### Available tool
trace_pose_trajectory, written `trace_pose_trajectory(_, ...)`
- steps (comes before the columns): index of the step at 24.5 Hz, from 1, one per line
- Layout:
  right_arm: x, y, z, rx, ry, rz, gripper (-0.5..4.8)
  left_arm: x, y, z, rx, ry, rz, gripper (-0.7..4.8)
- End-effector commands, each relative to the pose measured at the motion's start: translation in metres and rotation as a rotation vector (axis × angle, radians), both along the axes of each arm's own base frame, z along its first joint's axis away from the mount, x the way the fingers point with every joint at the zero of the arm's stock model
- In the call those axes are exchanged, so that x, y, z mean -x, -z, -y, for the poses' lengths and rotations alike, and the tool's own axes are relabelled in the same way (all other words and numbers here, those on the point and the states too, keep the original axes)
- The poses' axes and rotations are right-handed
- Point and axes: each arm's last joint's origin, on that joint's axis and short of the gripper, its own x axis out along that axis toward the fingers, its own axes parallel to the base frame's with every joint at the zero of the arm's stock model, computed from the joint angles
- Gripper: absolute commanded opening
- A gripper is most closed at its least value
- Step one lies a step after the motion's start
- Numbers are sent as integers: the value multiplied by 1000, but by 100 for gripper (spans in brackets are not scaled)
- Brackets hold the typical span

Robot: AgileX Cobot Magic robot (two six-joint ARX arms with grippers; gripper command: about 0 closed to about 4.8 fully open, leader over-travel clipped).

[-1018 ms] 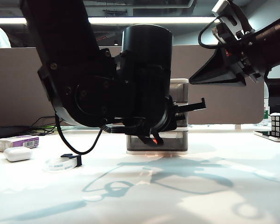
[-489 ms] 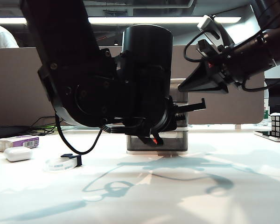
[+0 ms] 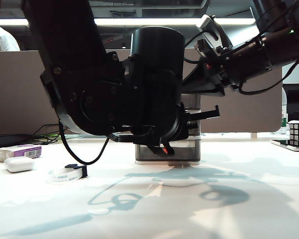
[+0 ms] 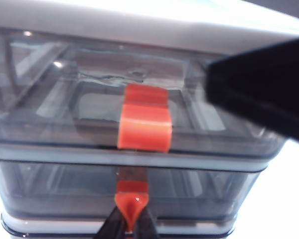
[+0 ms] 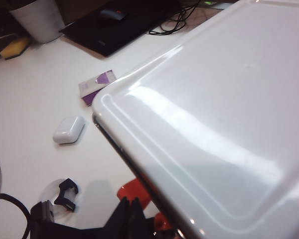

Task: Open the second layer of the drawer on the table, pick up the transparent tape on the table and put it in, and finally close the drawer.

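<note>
Pinching the second layer [image 4: 134, 194] handle, left hand [image 4: 131, 224] clenched, right hand [image 3: 192, 84] above drawer [image 5: 214, 124], grip unclear.

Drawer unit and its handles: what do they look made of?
Drawer unit: fronts look like smoky translucent plastic, since the inside shows through; top looks glossy off-white plastic with sharp reflections. Handles: opaque red-orange, likely moulded plastic. The left tool is shut on the second drawer's handle.

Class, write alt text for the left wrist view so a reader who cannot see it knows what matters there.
The left hand is shut on the red-orange handle of the second layer of the drawer, seen close up from the front. Above it the top drawer's red-orange handle is untouched, and a dark part of the right arm reaches in from the right, in front of the top drawer.
</note>
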Motion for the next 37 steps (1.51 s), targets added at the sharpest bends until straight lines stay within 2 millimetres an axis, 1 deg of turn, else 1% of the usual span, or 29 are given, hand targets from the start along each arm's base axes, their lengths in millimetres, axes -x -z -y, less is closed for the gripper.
trace_pose_trajectory(1, -2, -1, -5, -4, -16, 16, -5, 2, 0, 1, -11, 5, -6, -6)
trace_pose_trajectory(7, -6, 2, -7, -3, -13, 17, -5, 6, 1, 5, -23, 16, -13, -6)
trace_pose_trajectory(12, -9, 0, -7, 1, 9, 31, -5, 9, 4, 6, -49, 7, -29, -6)
trace_pose_trajectory(13, -10, -1, -7, -1, 9, 35, -5, 11, 5, 5, -59, -14, -31, -6)
trace_pose_trajectory(20, -13, -5, -8, -1, 10, 35, -5, 17, 17, -5, -55, -17, -64, -6)
trace_pose_trajectory(23, -13, -4, -7, 11, 9, 34, -5, 25, 23, -17, -2, -20, -63, -6)
trace_pose_trajectory(31, -17, 1, -8, 25, 26, 26, -5, 36, 11, -29, 71, -6, -56, -6)
trace_pose_trajectory(37, -20, 0, -9, 24, 29, 32, -5, 45, 8, -26, 61, 28, -65, -6)
